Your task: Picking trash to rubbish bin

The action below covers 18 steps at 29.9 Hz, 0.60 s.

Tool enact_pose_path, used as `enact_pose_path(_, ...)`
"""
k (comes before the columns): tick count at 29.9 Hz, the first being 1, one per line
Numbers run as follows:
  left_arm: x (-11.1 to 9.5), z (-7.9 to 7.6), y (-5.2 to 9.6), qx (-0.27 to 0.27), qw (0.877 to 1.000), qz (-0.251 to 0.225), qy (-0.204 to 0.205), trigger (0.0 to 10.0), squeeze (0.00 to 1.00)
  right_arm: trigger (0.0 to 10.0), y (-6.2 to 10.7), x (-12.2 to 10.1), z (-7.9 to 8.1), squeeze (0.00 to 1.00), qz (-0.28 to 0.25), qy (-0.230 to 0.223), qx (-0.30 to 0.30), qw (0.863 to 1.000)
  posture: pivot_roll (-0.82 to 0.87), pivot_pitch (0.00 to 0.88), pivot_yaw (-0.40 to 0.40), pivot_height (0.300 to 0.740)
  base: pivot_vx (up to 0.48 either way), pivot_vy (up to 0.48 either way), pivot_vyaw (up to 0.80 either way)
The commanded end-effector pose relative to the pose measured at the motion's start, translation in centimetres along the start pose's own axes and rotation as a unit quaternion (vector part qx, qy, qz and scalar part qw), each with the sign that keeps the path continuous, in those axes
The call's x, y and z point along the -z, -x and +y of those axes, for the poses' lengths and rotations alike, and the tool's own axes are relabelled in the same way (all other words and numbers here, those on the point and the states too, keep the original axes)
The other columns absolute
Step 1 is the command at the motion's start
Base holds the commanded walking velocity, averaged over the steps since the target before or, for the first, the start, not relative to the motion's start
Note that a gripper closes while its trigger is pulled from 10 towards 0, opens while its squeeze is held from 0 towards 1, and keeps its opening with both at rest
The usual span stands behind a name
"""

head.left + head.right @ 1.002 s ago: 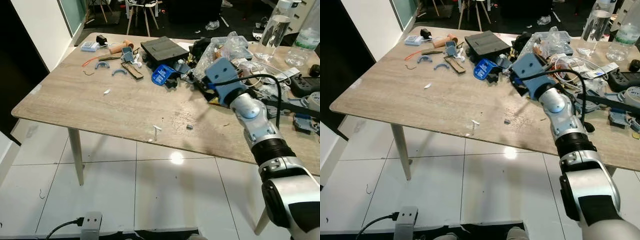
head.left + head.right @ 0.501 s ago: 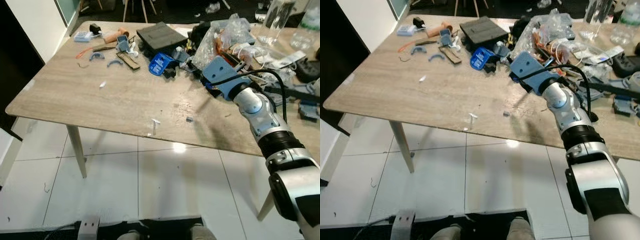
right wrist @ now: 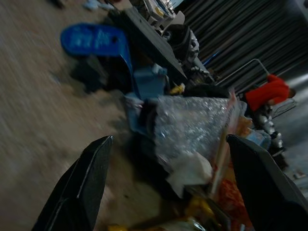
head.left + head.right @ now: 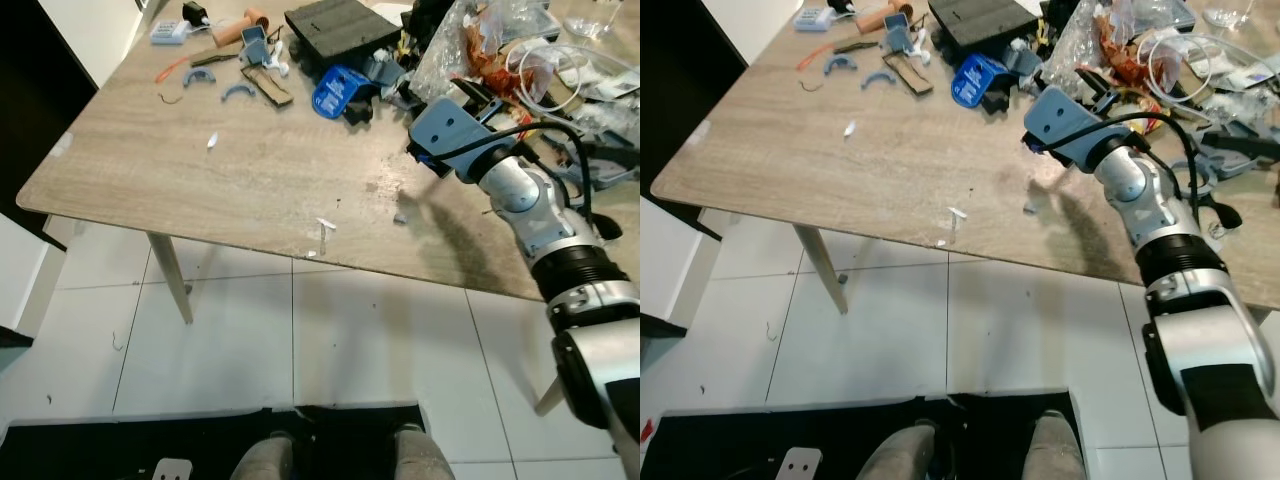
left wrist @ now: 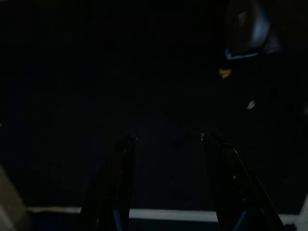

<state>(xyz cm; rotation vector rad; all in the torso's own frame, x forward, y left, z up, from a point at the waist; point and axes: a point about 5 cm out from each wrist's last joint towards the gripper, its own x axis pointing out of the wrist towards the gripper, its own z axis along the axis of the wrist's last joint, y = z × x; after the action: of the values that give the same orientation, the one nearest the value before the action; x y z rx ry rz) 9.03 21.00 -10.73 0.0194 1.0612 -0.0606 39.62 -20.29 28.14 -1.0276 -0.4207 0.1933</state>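
A crumpled clear plastic bag [image 3: 192,122] with orange wrappers [image 4: 490,55] lies in the clutter at the table's far right. My right gripper [image 3: 168,144] is open, low over the wooden table [image 4: 250,190], with the bag just beyond its wide-spread fingers [image 3: 82,187]. In the eye views the arm's blue wrist housing [image 4: 445,128] hides those fingers. Small scraps lie on the bare wood: a white one [image 4: 325,226], a grey bit [image 4: 402,217] and another white one [image 4: 212,142]. The left gripper [image 5: 166,144] hangs in the dark, fingers apart.
A blue flat part [image 4: 338,88], a black box [image 4: 340,22], cables [image 4: 545,75] and small tools [image 4: 250,85] crowd the table's far side. The table's near edge [image 4: 300,255] runs above white floor tiles. My feet [image 4: 330,455] stand at the bottom.
The camera has tilted down and the whole scene has shifted; my feet have come into view. The right arm stays reaching at the plastic bag in the clutter.
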Motion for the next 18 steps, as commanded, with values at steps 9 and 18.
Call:
enact_pose_path(9, 1.4, 0.6, 0.6, 0.009, 1.0, 0.017, -0.021, 10.0, 0.0, 10.0, 0.1, -1.7, -5.0, 0.0, -0.042, 0.076, 0.059, 0.994, -0.07, 0.353, 0.202, 0.74, 0.0, 0.0, 0.0)
enact_pose_path(18, 1.7, 0.5, 0.9, 0.02, 0.999, 0.016, -0.032, 10.0, 0.0, 2.8, 0.8, 0.0, -5.7, 0.0, -0.001, 0.096, 0.075, 0.993, -0.06, 0.376, 0.222, 0.74, 0.0, 0.0, 0.0)
